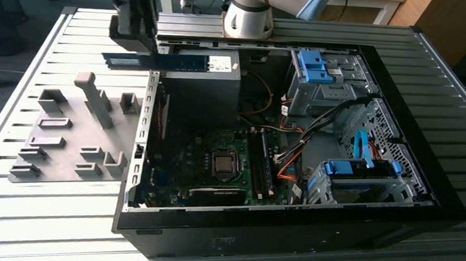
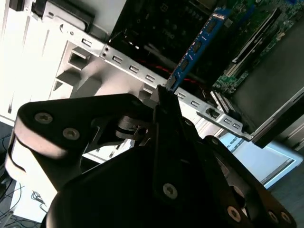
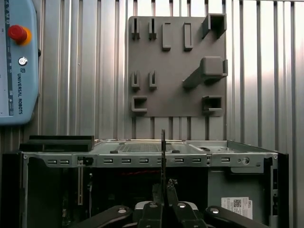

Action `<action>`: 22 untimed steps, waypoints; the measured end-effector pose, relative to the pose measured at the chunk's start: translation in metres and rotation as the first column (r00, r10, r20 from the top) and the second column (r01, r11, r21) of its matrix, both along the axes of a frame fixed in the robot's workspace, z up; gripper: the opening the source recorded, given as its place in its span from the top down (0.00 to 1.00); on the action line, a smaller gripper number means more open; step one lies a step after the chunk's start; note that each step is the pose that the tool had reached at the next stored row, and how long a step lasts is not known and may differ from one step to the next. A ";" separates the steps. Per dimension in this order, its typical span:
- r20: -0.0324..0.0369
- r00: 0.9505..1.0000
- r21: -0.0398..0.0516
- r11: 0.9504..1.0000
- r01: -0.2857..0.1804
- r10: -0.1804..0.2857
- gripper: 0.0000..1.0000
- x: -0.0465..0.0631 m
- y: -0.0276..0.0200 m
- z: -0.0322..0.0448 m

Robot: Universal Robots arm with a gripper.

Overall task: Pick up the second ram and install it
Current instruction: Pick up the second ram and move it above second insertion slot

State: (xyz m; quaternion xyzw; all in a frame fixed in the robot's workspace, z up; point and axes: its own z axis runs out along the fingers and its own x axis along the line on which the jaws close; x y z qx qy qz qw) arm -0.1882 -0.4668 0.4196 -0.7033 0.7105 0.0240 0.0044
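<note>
Black fingers (image 2: 167, 116) pinch one long blue-green circuit-board ram stick (image 2: 197, 45), above the open black computer case (image 1: 445, 198) at its eleven o'clock corner in the exterior view. One grey ribbed metal tabletop (image 1: 53, 217) carries one case and one grey fixture plate (image 1: 73, 137).

The place is a robotics lab or workshop. A slotted metal table (image 1: 44, 228) serves as the work surface, and a robot arm's base (image 1: 248, 17) is mounted at its far edge. A teach pendant (image 3: 16, 71) with a red stop button (image 3: 17, 33) lies on the slats. A grey fixture plate (image 1: 81, 136) with moulded holders sits beside an open PC case (image 1: 291, 238). Over the case's edge the gripper (image 3: 163, 187) clamps a ram (image 1: 181, 62). Wooden furniture (image 1: 454, 22) stands behind.
</note>
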 end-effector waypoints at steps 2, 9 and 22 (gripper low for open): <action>0.000 1.000 0.000 1.000 0.000 0.000 0.86 0.006 0.0000 0.0000; 0.000 1.000 0.000 1.000 0.000 0.000 0.86 0.027 0.0000 0.0000; 0.000 1.000 0.000 1.000 0.000 0.000 0.86 0.063 0.0000 -0.0001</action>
